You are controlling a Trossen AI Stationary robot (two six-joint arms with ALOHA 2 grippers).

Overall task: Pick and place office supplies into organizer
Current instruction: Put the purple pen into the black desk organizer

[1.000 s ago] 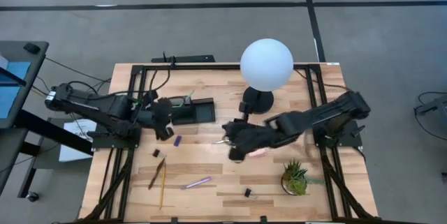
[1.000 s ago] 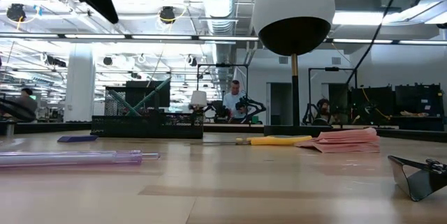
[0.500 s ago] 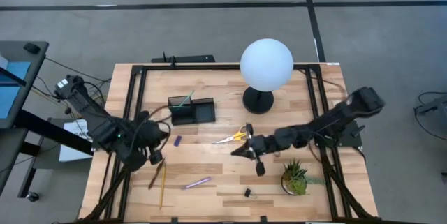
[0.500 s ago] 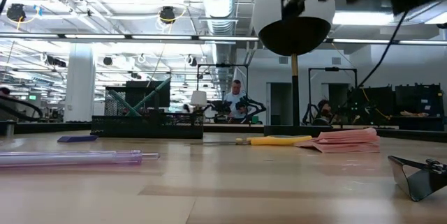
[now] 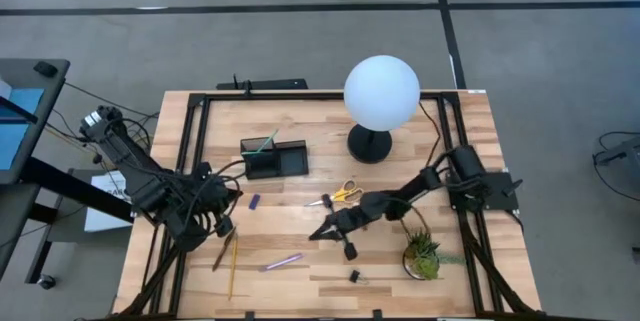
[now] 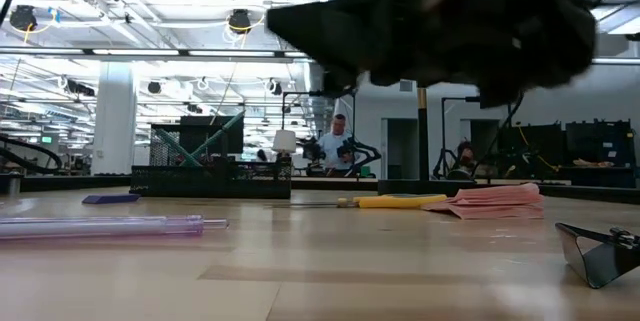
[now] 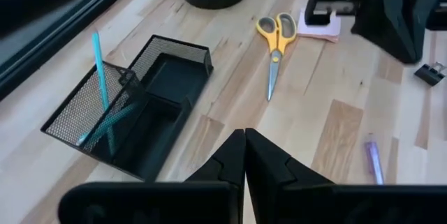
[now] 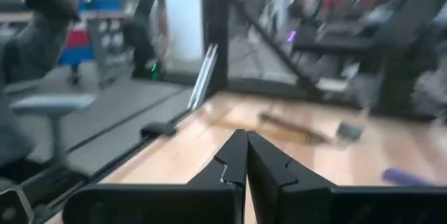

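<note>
Both fingers sets closed, empty; next pick pending.
Right gripper [image 5: 322,232] should open, then descend on purple pen just to its front left; left gripper [image 5: 222,229] likewise over brown pen [image 5: 224,248].

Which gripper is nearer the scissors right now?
The right gripper. It hovers just toward the front edge from the scissors, jaws shut and empty. The left gripper, also shut, sits well off toward the left side, near the brown pen.
</note>
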